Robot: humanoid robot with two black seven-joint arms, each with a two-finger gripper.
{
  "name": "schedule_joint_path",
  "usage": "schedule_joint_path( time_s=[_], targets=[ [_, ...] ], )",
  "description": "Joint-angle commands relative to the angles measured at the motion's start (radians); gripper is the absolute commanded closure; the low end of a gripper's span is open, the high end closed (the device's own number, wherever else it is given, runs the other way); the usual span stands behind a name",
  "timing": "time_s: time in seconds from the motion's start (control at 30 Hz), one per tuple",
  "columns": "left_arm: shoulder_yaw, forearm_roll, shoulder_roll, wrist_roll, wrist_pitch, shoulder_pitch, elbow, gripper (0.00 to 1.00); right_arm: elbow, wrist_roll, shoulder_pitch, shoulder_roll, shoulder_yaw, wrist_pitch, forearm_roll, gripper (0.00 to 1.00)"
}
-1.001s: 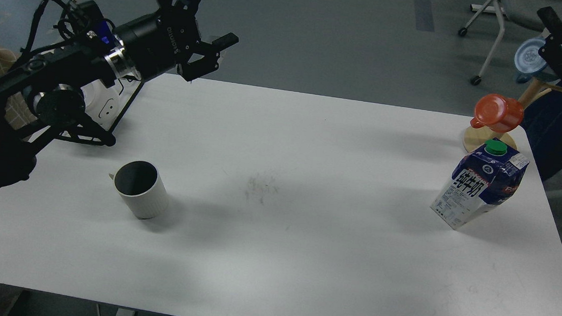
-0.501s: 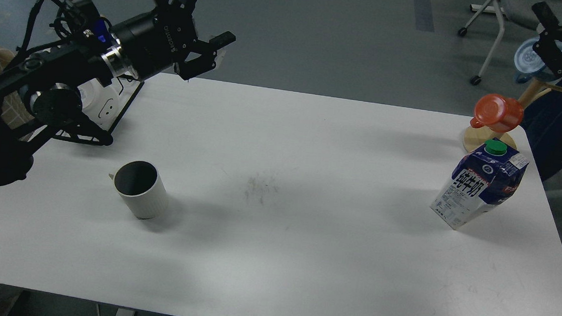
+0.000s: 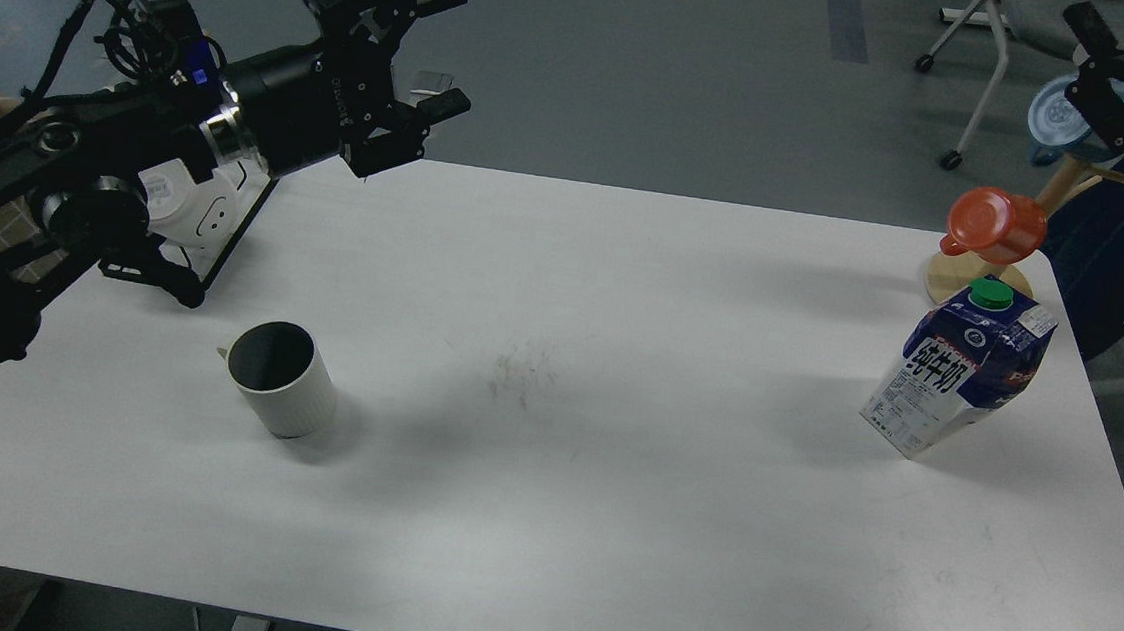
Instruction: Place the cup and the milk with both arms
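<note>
A white ribbed cup [image 3: 282, 381] with a dark inside stands upright on the left part of the white table [image 3: 606, 520]. A blue and white milk carton [image 3: 958, 382] with a green cap stands near the table's right edge. My left gripper [image 3: 450, 46] is open and empty, high above the table's far left edge, well behind and above the cup. My right gripper [image 3: 1089, 54] is at the top right, beyond the table and above the carton, with its two fingers apart and empty.
An orange cup [image 3: 996, 225] hangs on a wooden stand [image 3: 948, 280] just behind the carton. A white cup on a black frame [image 3: 191, 216] sits at the table's far left. A wheeled chair [image 3: 977, 77] stands on the floor behind.
My left gripper has turned and dropped slightly, and its arm has drawn back to the left. The right gripper has barely shifted. Cup and carton have not moved.
</note>
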Motion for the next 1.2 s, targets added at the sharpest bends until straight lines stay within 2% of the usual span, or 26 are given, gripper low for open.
schedule_joint_path(
  time_s=[0.0,0.17,0.37,0.47,0.53,0.6,0.73,0.87,1.17],
  targets=[
    [-0.007,0.138,0.069,0.0,-0.014,-0.001,-0.055,0.01,0.002,0.0,0.0,0.001,0.002,0.0,0.001,0.0],
    [0.006,0.325,0.24,-0.004,-0.014,0.005,-0.149,0.02,0.005,0.0,-0.001,0.001,0.0,0.0,0.001,0.0],
    [0.007,0.488,0.383,-0.015,-0.014,0.045,-0.21,0.02,0.007,0.002,-0.002,0.004,0.0,0.0,0.001,0.0],
    [0.007,0.598,0.423,-0.049,-0.014,0.078,-0.212,0.03,0.007,0.002,-0.002,0.009,0.0,0.0,0.001,0.0],
    [0.009,0.722,0.457,-0.119,-0.014,0.106,-0.212,0.03,0.008,0.002,-0.003,0.009,0.0,0.0,0.001,0.0],
    [0.016,0.828,0.468,-0.159,-0.014,0.12,-0.215,0.03,0.008,0.0,-0.003,0.009,0.0,0.0,0.001,0.0],
    [0.053,0.94,0.472,-0.201,-0.014,0.138,-0.225,0.03,0.01,0.0,-0.003,0.016,0.0,0.0,0.001,0.0],
    [0.102,0.989,0.462,-0.201,-0.014,0.14,-0.224,0.03,0.01,0.002,-0.003,0.016,0.0,0.0,0.001,0.0],
    [0.148,1.105,0.391,-0.199,-0.014,0.134,-0.115,0.02,0.013,0.002,-0.012,0.015,0.0,0.0,-0.001,0.0]
  ],
)
